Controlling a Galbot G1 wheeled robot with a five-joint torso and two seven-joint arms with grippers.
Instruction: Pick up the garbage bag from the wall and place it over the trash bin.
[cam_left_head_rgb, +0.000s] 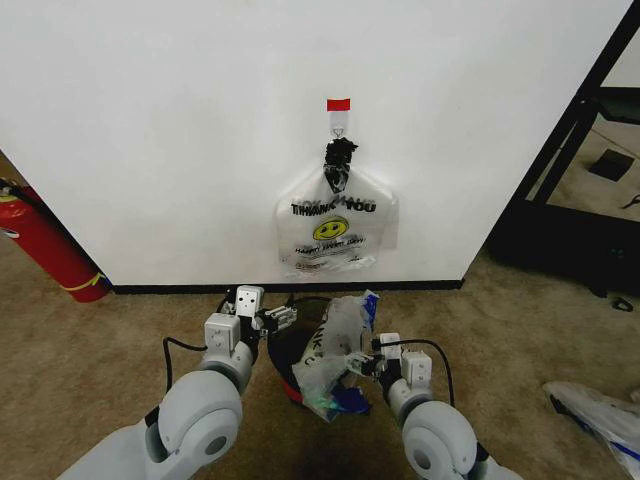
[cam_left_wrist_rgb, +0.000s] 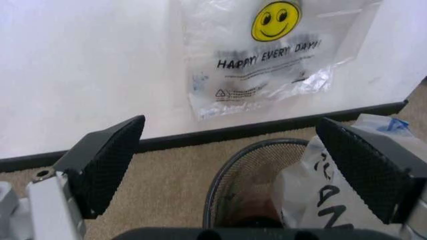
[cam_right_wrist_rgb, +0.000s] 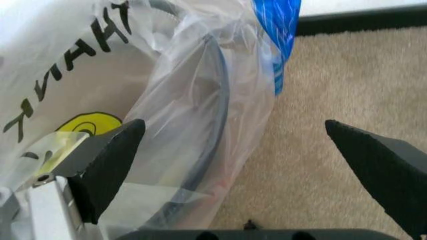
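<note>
With the garbage bag (cam_left_head_rgb: 338, 352) draped over the trash bin (cam_left_head_rgb: 283, 362) rim at its three o'clock side, both the left gripper (cam_left_head_rgb: 272, 318) and right gripper (cam_left_head_rgb: 358, 364) are held wide open, nothing gripped, so it can settle.

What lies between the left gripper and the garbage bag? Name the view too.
The trash bin's open mouth. The head view shows it between the left gripper and the garbage bag draped on its right side; the left wrist view agrees.

Beige carpet (cam_left_head_rgb: 90, 350), black baseboard (cam_left_head_rgb: 200, 288), red fire extinguisher (cam_left_head_rgb: 45, 250) at left.
</note>
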